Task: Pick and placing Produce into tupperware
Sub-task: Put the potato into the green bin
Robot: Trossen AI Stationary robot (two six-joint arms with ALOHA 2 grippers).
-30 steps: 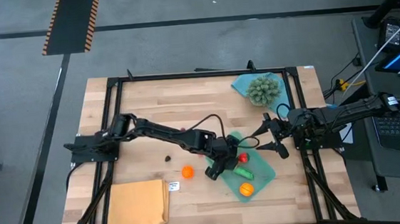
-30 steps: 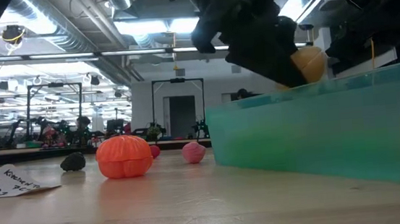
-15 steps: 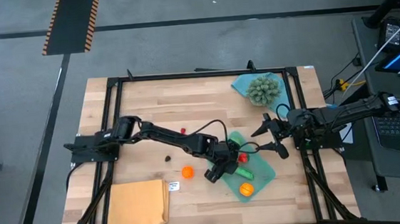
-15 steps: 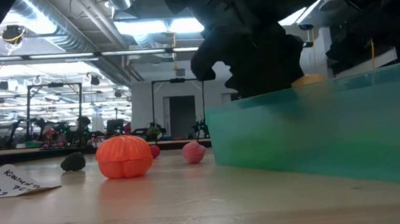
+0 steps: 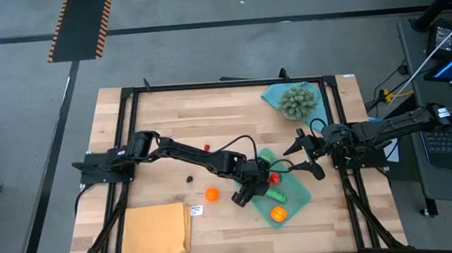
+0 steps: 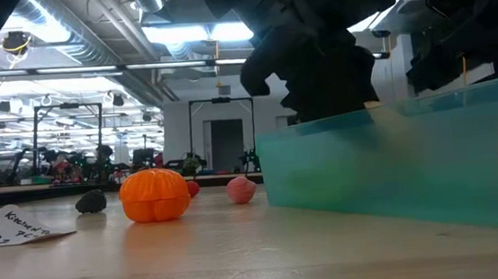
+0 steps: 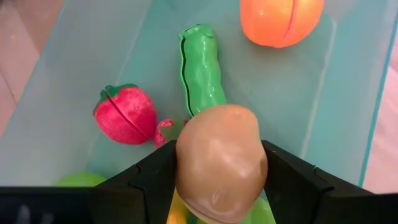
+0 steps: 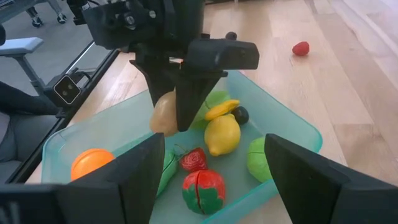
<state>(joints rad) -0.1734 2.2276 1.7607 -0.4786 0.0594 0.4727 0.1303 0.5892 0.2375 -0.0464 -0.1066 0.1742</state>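
Lowered since one second ago, the left tool [image 7: 221,163] now sits down inside the shallow translucent teal-green rectangular plastic container [image 5: 298,187], where earlier it carried its load above the rim. Its fingers are closed on a smooth tan egg-shaped toy potato [image 7: 219,163], held just above the pieces already stowed. The placing step is in hand; the next move calls for parting the fingers to drop the potato, then lifting clear without dragging the contents. Inside the container lie a green cucumber-like piece [image 7: 200,70], a red strawberry-like piece [image 7: 126,114], an orange fruit [image 7: 281,20] and a yellow lemon [image 8: 222,135]. On the wooden desk [image 5: 169,123], a ribbed orange toy pumpkin [image 6: 154,195], a small pink piece [image 6: 241,190] and a dark piece [image 6: 91,202] remain outside. The right tool [image 5: 308,156] waits beside the container's far side, fingers spread wide and empty.
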